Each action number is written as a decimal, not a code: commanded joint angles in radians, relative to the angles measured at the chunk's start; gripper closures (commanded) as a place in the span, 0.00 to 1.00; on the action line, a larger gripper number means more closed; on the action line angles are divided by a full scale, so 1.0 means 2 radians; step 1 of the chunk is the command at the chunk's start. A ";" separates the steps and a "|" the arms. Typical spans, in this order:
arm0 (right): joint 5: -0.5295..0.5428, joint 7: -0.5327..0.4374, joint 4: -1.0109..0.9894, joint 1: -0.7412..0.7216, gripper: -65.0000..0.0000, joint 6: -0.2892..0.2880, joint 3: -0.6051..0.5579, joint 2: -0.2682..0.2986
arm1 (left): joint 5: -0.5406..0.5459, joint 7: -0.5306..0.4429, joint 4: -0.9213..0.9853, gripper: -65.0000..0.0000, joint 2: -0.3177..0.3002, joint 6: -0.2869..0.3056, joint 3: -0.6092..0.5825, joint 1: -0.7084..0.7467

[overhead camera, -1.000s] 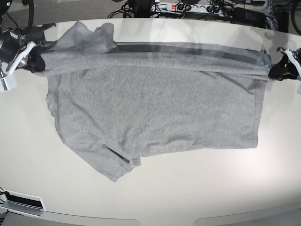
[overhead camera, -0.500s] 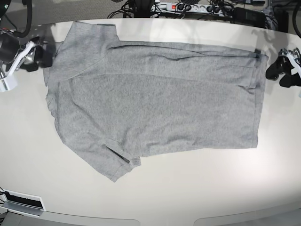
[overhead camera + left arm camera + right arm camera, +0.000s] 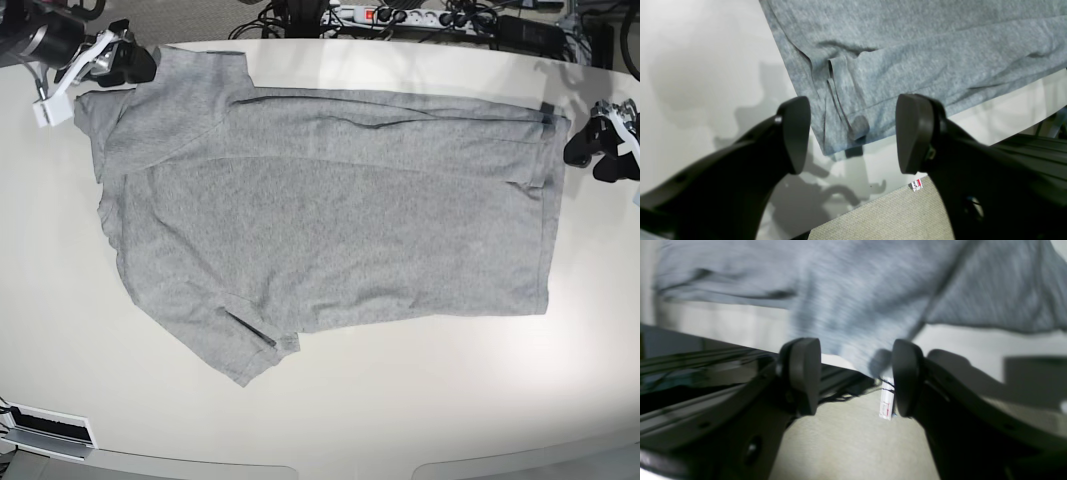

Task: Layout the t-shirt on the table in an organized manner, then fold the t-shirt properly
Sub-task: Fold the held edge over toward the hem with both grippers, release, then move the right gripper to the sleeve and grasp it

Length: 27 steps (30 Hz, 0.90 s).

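The t-shirt is lying flat on the desk; wrist views are showing both grippers' jaws gaping wide, gripping nothing.

I am counting one t-shirt lying spread on one table, plain grey side showing. Two sleeves are showing on it, one at the far left and one at the near left. I am carrying two grippers: my left gripper at the right edge and my right gripper at the far left corner, each showing two black pads standing apart. One power strip is lying beyond the far edge, among several cables.
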<state>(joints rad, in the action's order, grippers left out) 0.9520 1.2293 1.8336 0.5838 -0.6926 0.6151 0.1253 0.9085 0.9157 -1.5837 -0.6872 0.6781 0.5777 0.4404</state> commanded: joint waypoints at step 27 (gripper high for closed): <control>0.023 0.014 -0.139 -0.059 1.00 -0.003 -0.039 -0.004 | 0.023 -0.009 -0.006 0.38 -0.012 0.001 0.006 -0.002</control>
<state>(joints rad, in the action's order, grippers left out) 0.9710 1.2667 1.5352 0.4648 -0.6926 0.5339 0.1074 0.9348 0.9161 -1.5837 -0.6872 0.6777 0.5777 0.4400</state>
